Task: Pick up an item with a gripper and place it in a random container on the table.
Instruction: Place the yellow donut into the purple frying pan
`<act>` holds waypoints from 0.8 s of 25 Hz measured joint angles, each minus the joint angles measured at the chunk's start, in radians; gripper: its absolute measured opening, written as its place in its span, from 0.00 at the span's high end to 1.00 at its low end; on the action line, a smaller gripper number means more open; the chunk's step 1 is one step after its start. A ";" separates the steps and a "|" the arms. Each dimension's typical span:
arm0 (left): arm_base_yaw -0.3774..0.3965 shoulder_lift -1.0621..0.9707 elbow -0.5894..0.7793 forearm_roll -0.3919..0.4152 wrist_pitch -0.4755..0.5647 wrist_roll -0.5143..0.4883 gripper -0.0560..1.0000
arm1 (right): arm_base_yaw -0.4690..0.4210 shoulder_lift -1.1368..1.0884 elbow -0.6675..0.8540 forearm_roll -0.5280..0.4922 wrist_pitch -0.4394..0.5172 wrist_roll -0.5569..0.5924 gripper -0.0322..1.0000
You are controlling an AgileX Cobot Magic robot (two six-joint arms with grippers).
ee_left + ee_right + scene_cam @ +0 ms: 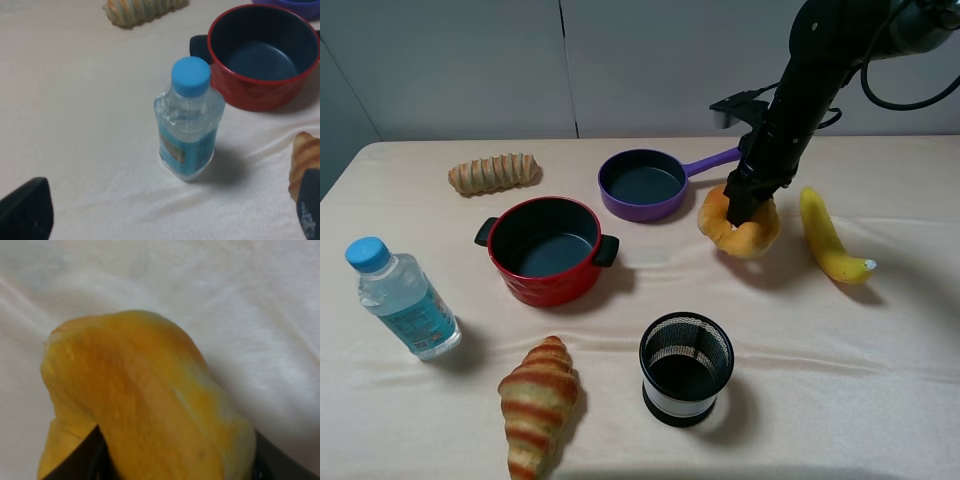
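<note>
The golden-yellow doughnut (760, 238) hangs tilted in my right gripper (738, 212), which is shut on it, just right of the purple frying pan (642, 183) and below its handle. The right wrist view is filled by the doughnut (150, 405) between the dark fingers (80, 460), with the cream cloth table (250, 300) behind. The pan's dark inside holds nothing. My left gripper (167, 220) is open, its fingertips (25, 210) at the view's corners, near a water bottle (187, 120); it does not show in the exterior view.
A red two-handled pot (547, 248) stands left of the pan. A black mesh cup (686, 367) and a striped croissant (538, 400) lie at the front. A banana (828, 240) lies right of the doughnut. A water bottle (402, 298) stands at the left, a bread roll (494, 172) at the back left.
</note>
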 joint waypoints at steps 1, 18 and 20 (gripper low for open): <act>0.000 0.000 0.000 0.000 0.000 0.000 0.01 | 0.009 0.000 0.000 0.000 0.008 0.019 0.64; 0.000 0.000 0.000 0.000 0.000 0.000 0.01 | 0.148 0.000 -0.240 -0.085 0.146 0.287 0.64; 0.000 0.000 0.000 0.000 0.000 0.000 0.01 | 0.148 0.001 -0.272 -0.085 0.152 0.296 0.64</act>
